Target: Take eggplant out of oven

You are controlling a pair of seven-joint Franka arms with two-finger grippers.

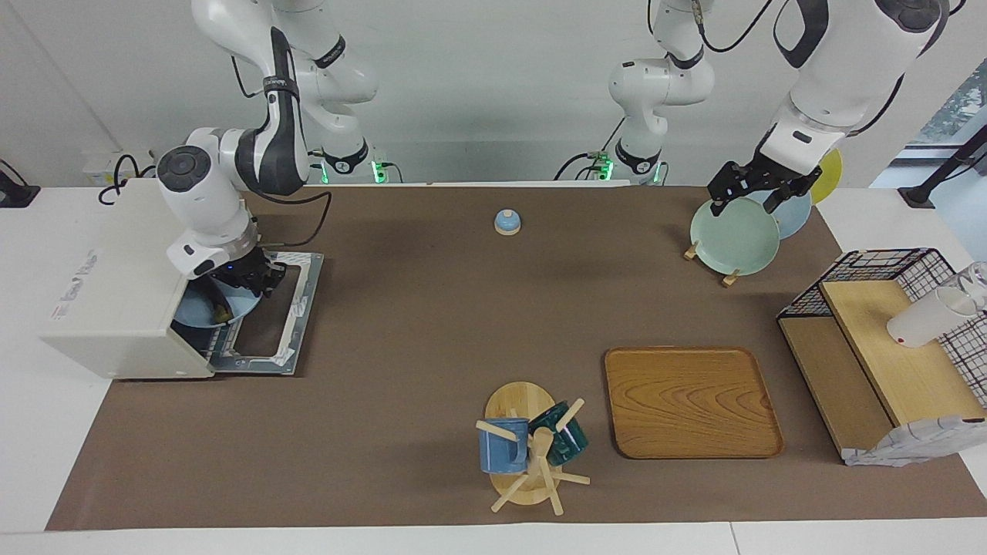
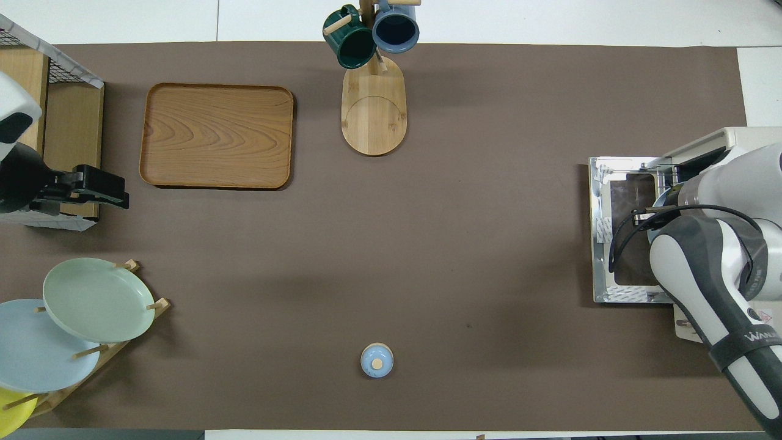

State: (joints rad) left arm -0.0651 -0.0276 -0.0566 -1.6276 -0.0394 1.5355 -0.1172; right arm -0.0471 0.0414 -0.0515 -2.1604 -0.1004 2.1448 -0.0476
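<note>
Reaching arm: the right arm bends down to the mouth of the boxy off-white toaster oven [image 1: 116, 297], which stands at the right arm's end of the table.
Oven door: dropped flat open on the brown mat [image 1: 432, 324], its dark glass window facing up.
Right gripper [image 1: 250, 281]: low at the oven opening, over a pale blue plate [image 1: 197, 312] that sits on the wire rack inside; I cannot tell how far its fingers are closed or whether they hold anything.
Eggplant [image 1: 222, 312]: only a small dark piece with a yellowish-green tip shows on the blue plate inside the oven, just below the right gripper; whether the two touch cannot be told.
Overhead view: the right arm covers the oven mouth, so only a bit of the blue plate's rim and no eggplant shows there.
Left gripper [image 1: 759, 189]: waits in the air near the pale green plate [image 1: 732, 235] standing in a wooden rack, its black jaws spread wide and holding nothing.
Other things: rectangular wooden tray [image 1: 690, 401], wooden mug tree with a blue mug [image 1: 501, 447] and a dark green mug [image 1: 567, 435], small blue bell [image 1: 506, 222].
</note>
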